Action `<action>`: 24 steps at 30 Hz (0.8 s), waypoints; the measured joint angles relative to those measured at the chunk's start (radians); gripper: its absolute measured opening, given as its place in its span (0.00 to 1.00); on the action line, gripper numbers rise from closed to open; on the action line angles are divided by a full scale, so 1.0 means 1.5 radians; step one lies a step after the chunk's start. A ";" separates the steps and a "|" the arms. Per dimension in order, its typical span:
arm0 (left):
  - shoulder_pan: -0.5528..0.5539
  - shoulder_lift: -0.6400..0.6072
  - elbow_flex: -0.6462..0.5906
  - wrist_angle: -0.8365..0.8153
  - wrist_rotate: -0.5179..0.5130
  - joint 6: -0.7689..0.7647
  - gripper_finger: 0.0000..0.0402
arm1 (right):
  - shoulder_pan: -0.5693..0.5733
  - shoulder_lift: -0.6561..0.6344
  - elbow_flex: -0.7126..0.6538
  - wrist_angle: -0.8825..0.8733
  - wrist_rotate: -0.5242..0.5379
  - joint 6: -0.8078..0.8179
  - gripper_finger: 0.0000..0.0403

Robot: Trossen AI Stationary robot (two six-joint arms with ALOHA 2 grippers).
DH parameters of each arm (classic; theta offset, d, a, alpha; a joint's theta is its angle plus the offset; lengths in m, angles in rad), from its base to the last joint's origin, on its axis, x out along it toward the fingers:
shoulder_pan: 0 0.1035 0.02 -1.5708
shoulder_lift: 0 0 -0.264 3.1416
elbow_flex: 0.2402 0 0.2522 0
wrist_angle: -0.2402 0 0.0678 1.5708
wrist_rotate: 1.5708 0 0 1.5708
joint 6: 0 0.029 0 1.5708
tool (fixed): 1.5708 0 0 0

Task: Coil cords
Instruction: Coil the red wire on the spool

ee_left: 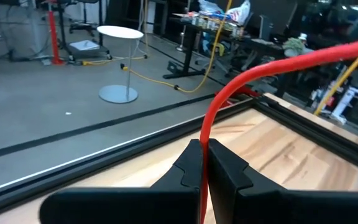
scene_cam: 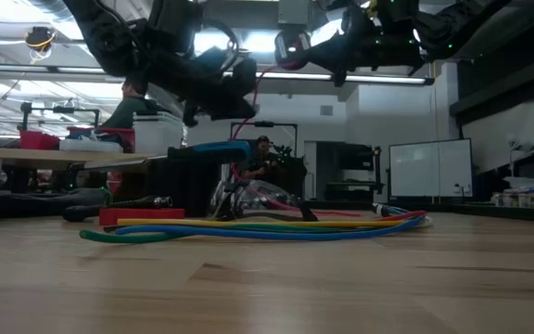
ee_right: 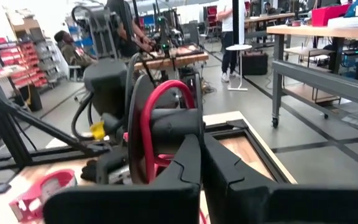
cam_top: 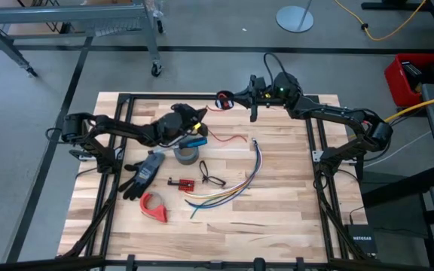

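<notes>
The red wire shows in three parts. A small coil (cam_top: 224, 99) is at my right gripper (cam_top: 232, 99), above the table's far edge. A strand runs from there to my left gripper (cam_top: 200, 119), which is shut on it above the table's middle-left. A loose tail (cam_top: 229, 139) lies on the wood. In the low view both grippers are lifted clear of the table, with the coil (scene_cam: 290, 46) at the top. My left gripper pinches a single strand of the red wire (ee_left: 202, 134) between its two fingertips. The strand leaves the fingertips and bends in a slack arc (ee_left: 272, 65) toward the right arm. It is clear of the table. My right gripper is shut on the red coil's loop (ee_right: 146, 134), which stands up past the fingertips (ee_right: 188, 155), lifted clear of the table. The fingers hide the exact place of contact, and I cannot tell how many turns they hold.
Below the left arm are a grey tape roll (cam_top: 186, 155), a black glove (cam_top: 143, 175) and a red tape dispenser (cam_top: 154, 207). A small red connector (cam_top: 181, 183), a thin black looped cord (cam_top: 211, 178) and a multicoloured wire bundle (cam_top: 236, 186) lie mid-table.
</notes>
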 joint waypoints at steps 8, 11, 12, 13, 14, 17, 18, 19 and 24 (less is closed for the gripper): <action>0.029 0.000 0.000 0.001 0.000 -0.021 0.00 | 0.000 0.000 0.000 -0.058 0.000 -0.037 0.00; 0.036 0.000 0.000 0.001 0.001 -0.039 0.00 | 0.000 0.000 0.000 -0.100 0.015 -0.060 0.00; 0.038 0.000 0.000 0.001 0.002 -0.044 0.00 | 0.000 0.000 0.000 -0.116 0.028 -0.071 0.00; 0.040 0.000 0.000 0.001 0.002 -0.055 0.00 | 0.000 0.000 0.000 -0.134 0.040 -0.080 0.00; 0.042 0.000 0.000 0.001 0.003 -0.061 0.00 | 0.000 0.000 0.000 -0.152 0.053 -0.090 0.00; 0.047 0.000 0.000 0.001 0.006 -0.090 0.00 | 0.000 0.000 0.000 -0.198 0.089 -0.122 0.00; 0.050 0.000 0.000 0.001 0.012 -0.097 0.00 | 0.000 0.000 0.000 -0.211 0.102 -0.130 0.00; 0.051 0.000 0.000 0.001 0.019 -0.107 0.00 | 0.000 0.000 0.000 -0.224 0.113 -0.140 0.00; 0.062 0.000 0.000 0.001 0.044 -0.148 0.00 | 0.001 0.000 0.000 -0.265 0.155 -0.178 0.00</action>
